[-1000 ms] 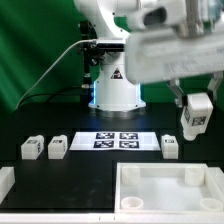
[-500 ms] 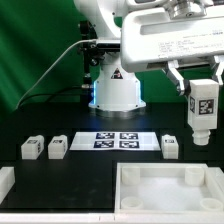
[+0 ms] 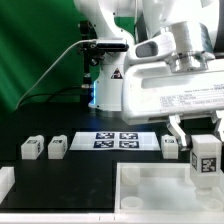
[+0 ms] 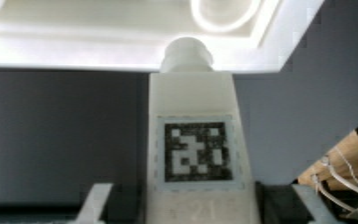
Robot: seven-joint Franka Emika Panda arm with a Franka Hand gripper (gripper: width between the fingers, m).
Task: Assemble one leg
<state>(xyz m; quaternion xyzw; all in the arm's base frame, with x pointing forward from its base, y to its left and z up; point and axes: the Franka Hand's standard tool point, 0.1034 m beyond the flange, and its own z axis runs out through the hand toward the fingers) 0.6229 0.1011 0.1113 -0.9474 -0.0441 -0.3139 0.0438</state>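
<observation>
My gripper (image 3: 206,150) is shut on a white leg (image 3: 206,160) with a black-and-white tag on its face and holds it upright above the right side of the large white tray-like part (image 3: 160,186). In the wrist view the held leg (image 4: 199,130) runs out from between my fingers (image 4: 105,203), its rounded end pointing at the tray's rim and a round hole (image 4: 229,12). Three other legs lie on the black table: two at the exterior view's left (image 3: 31,149) (image 3: 57,148) and one at the right (image 3: 170,146).
The marker board (image 3: 114,141) lies flat in the middle of the table in front of the arm's base (image 3: 108,95). A white part (image 3: 5,183) shows at the left edge. A black cable hangs behind at the left.
My gripper has come down and toward the camera with the leg in it, from above the table's right side to just over the tray's right part.
</observation>
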